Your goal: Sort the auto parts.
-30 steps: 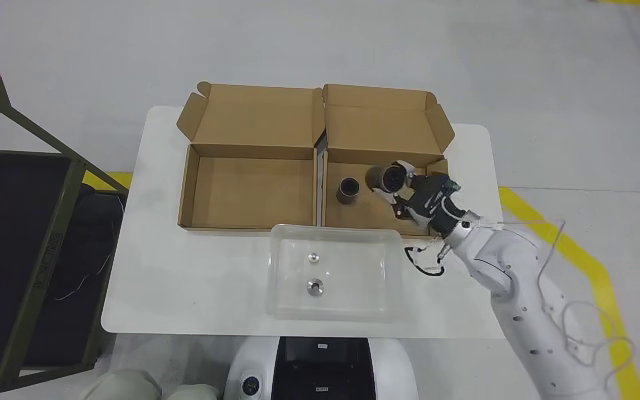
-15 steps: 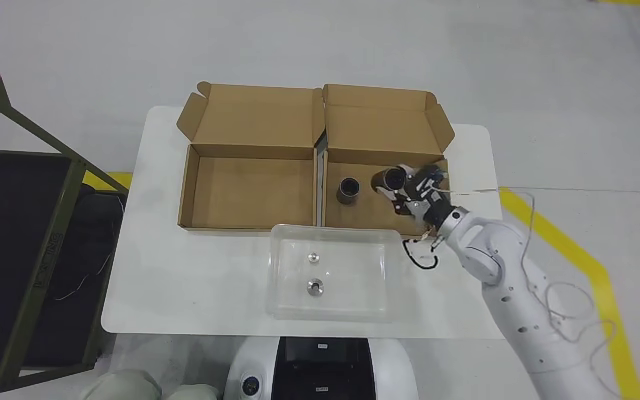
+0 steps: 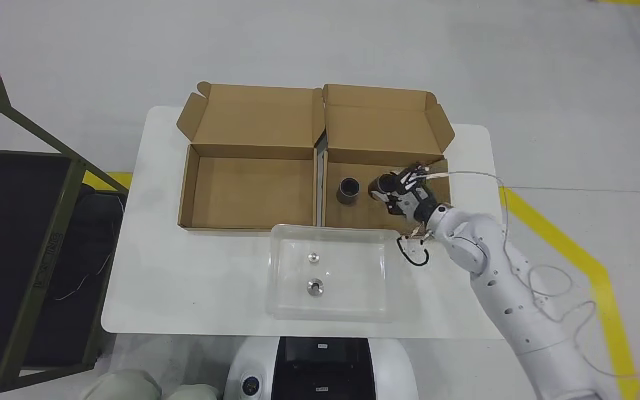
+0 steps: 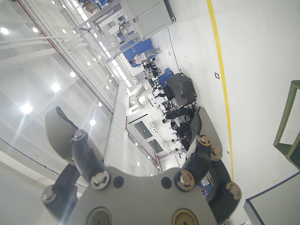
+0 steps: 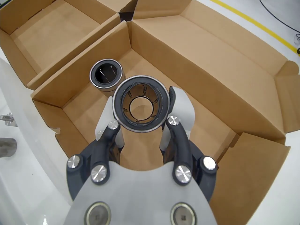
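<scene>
The right gripper (image 5: 141,105) has its jaws clamped on a short metal sleeve (image 5: 141,103), one jaw on each side of its round body. It holds the sleeve above the right cardboard box (image 5: 211,76), with the open end turned toward the wrist camera, so the brown floor of the box can be seen through the hole. A second sleeve (image 5: 106,73) of the same kind stands in this box, just beside the held one and apart from it. In the top view the gripper (image 3: 400,190) is over the front part of the right box (image 3: 385,105), near its middle. The left cardboard box (image 3: 250,190) beside it has a bare floor. In front of the boxes on the tabletop (image 3: 150,270) there is a clear plastic tray (image 3: 345,300) with two small metal pieces (image 3: 313,256) in it.

The left gripper (image 4: 127,118) points sideways into the room, with its jaws apart and nothing between them.

I judge that the step in hand is the placing of this sleeve next to its twin. Its lower end does not yet touch the floor of the box. The next move, I think, asks for a short lowering until the sleeve rests, then an opening of the jaws and a straight lift. The sleeve may roll or tip against its neighbour, so the release should be gentle.
</scene>
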Robot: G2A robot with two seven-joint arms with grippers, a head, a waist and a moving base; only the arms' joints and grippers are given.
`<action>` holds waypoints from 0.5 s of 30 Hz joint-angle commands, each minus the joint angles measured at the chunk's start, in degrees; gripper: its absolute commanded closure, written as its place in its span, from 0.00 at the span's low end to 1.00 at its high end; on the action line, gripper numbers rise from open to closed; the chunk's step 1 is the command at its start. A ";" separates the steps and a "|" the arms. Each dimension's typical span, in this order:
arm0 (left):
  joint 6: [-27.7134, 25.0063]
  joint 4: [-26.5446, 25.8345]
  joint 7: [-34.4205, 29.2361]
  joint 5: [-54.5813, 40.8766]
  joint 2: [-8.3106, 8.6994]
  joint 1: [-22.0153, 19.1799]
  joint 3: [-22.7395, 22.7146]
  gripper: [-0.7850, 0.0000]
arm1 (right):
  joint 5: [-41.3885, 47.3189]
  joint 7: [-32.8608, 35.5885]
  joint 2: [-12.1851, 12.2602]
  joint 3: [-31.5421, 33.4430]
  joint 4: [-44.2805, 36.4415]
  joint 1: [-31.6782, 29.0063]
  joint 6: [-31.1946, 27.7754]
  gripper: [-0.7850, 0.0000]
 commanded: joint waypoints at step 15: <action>0.00 0.00 0.00 0.00 0.00 0.00 0.00 0.00 | 1.65 6.60 -1.50 -4.36 4.83 4.79 0.10 0.96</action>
